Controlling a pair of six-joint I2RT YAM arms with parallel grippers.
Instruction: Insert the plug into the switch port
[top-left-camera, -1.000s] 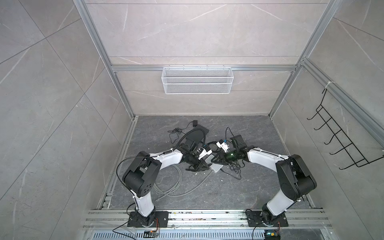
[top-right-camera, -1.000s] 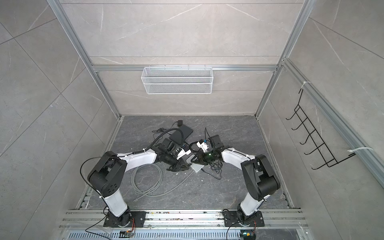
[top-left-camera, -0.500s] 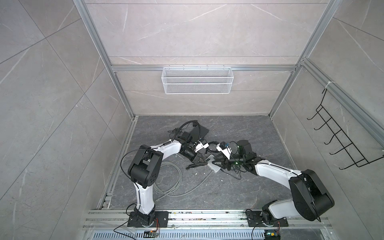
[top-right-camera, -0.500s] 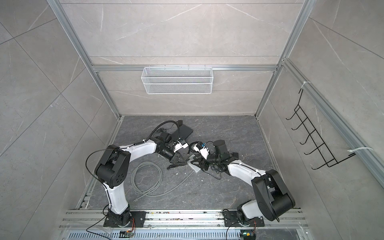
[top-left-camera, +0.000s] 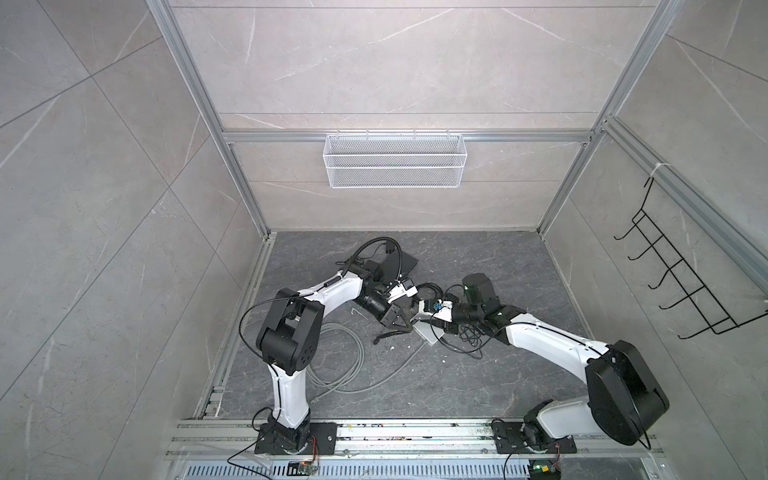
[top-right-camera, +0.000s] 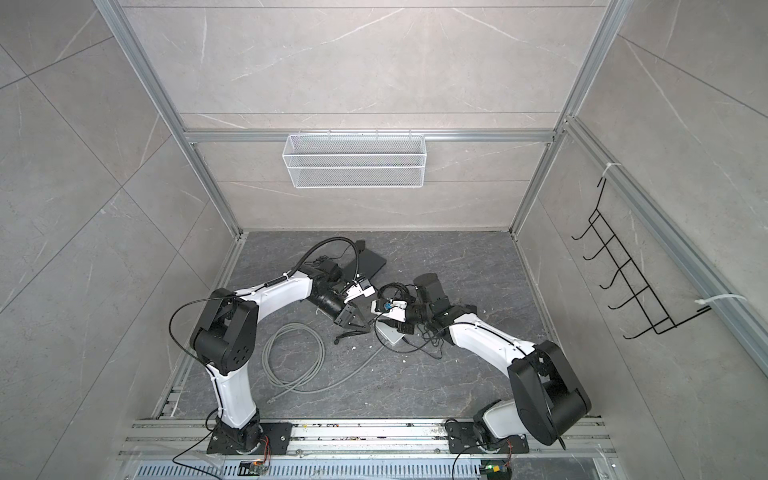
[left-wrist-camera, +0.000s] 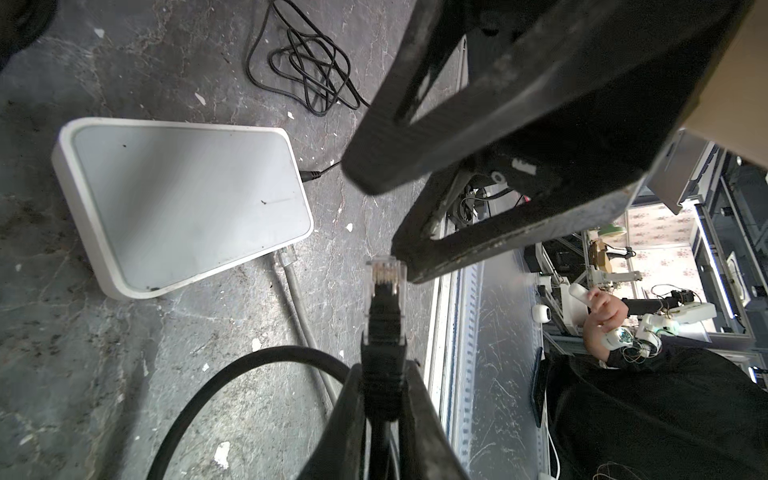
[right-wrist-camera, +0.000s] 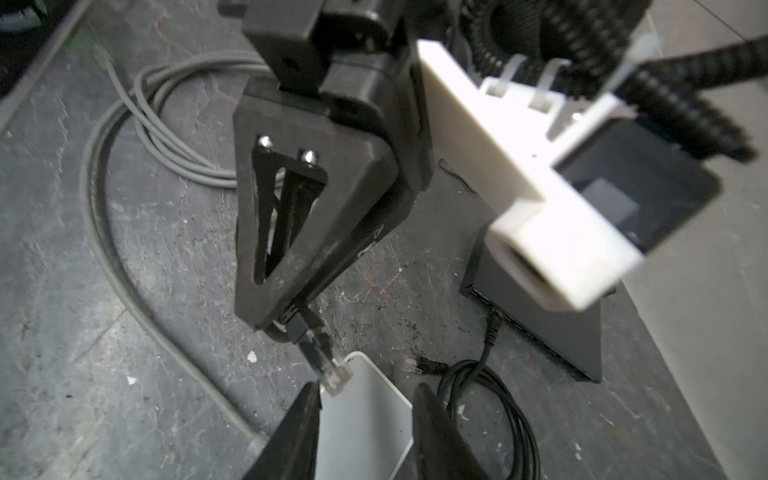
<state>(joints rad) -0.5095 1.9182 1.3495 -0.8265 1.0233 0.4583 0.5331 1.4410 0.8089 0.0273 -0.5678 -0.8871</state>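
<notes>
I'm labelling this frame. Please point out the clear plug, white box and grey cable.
clear plug (left-wrist-camera: 384, 272), left wrist view, its transparent tip.
white box (left-wrist-camera: 183, 199), left wrist view, middle of top face.
grey cable (left-wrist-camera: 300, 309), left wrist view, stretch just past its connector.

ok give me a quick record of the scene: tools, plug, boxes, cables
left tool: shut on the plug's black boot
plug: clear tip free, in no port, close beside a finger of the right tool
right tool: open, holding nothing; the white box shows between its fingers
white box: lies flat, grey cable plugged into its side
black box: lies flat, apart from the white box; a black cable runs into its edge
task state: plug not yet inserted
</notes>
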